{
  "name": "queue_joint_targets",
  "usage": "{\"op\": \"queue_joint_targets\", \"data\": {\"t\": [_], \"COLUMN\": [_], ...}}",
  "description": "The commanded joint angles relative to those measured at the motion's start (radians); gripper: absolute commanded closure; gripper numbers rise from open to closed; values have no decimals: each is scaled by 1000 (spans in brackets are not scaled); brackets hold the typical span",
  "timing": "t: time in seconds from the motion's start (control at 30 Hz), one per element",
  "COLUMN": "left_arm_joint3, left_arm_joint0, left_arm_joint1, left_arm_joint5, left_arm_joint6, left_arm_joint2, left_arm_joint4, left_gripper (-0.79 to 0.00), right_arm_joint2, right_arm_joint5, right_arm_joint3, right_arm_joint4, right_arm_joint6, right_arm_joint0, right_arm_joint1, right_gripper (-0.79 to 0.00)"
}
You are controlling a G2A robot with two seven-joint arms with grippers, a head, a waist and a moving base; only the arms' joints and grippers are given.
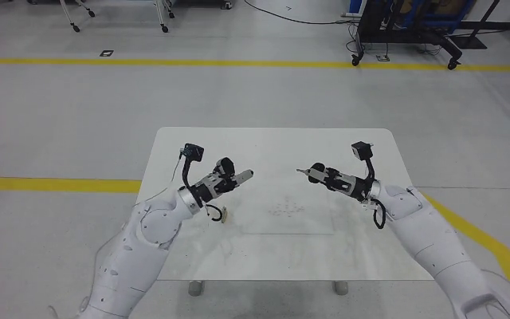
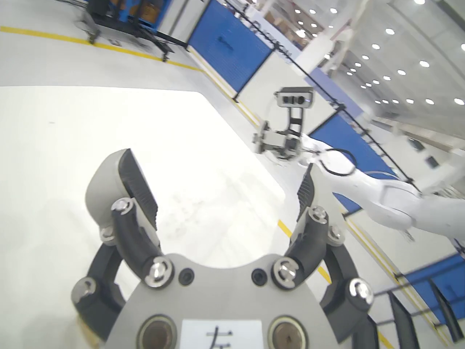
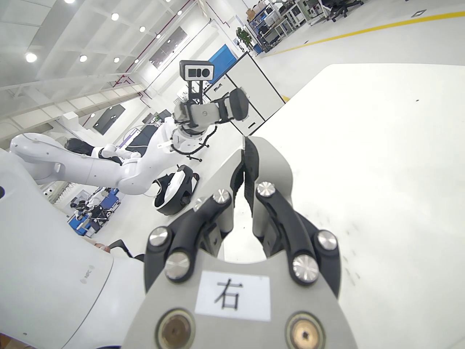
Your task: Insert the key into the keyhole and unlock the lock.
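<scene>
Grey floor with yellow lines lies all around a white desk. Both arms are held up over the desk, bent at the elbow, one from each side, and their tips point at each other across the middle with a gap between them. The left pincer hangs above the left half of the desk. Its two fingers are spread wide, the dark ribbed pads face each other, and nothing sits between them. The right pincer hangs above the right half at about the same height. Its fingers are pressed tight together, and I cannot tell if something thin is pinched there. A small tan thing lies on the desk just beside the left arm's wrist, close to a black cable loop. It is too small to tell if it is the lock or the key. Some faint marks show on the desk between the two arms.
</scene>
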State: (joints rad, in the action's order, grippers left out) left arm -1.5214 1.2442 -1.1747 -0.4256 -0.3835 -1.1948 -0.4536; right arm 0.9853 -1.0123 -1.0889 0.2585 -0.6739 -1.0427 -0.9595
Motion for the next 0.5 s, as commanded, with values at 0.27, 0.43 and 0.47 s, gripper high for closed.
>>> {"op": "queue_joint_targets", "data": {"t": [0.27, 0.43, 0.47], "left_arm_joint3": [-257, -311, -312], "left_arm_joint0": [178, 248, 254], "left_arm_joint1": [70, 71, 68], "left_arm_joint5": [-58, -40, -17], "left_arm_joint6": [12, -53, -71], "left_arm_joint2": [-153, -119, -101], "left_arm_joint4": [-820, -832, -824], "left_gripper": [-748, -634, -643], "right_arm_joint2": [0, 0, 0], "right_arm_joint5": [0, 0, 0], "right_arm_joint3": [0, 0, 0], "right_arm_joint4": [0, 0, 0], "right_arm_joint6": [0, 0, 0], "right_arm_joint0": [0, 0, 0], "right_arm_joint1": [0, 0, 0], "right_gripper": [0, 0, 0]}}
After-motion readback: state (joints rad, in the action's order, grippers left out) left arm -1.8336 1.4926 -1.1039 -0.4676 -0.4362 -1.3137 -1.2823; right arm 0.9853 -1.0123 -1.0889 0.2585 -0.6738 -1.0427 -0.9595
